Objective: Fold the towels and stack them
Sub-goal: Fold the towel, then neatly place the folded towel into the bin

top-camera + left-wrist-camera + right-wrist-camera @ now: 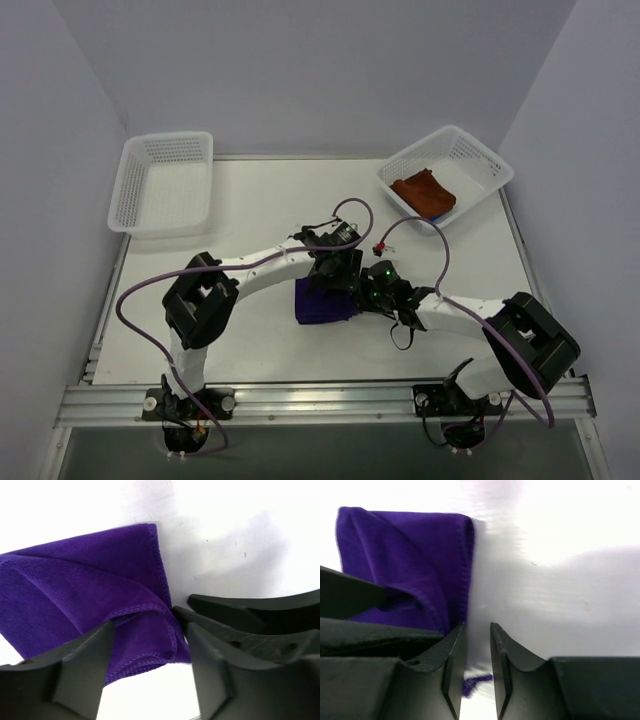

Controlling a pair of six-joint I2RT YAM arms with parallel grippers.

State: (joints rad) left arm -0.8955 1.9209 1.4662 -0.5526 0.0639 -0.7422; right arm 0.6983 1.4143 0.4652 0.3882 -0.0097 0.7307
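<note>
A folded purple towel lies on the white table near the middle. My left gripper is over its far right corner. In the left wrist view the jaws are open wide and straddle a raised, curled corner of the towel. My right gripper sits right beside it, at the towel's right edge. In the right wrist view its jaws stand a narrow gap apart, with a bit of the towel's edge showing between them and the towel against the left finger. A folded orange-brown towel lies in the right basket.
A white mesh basket holding the orange towel stands at the back right. A second white basket stands at the back left with nothing in it. Purple cables loop over both arms. The two grippers are almost touching.
</note>
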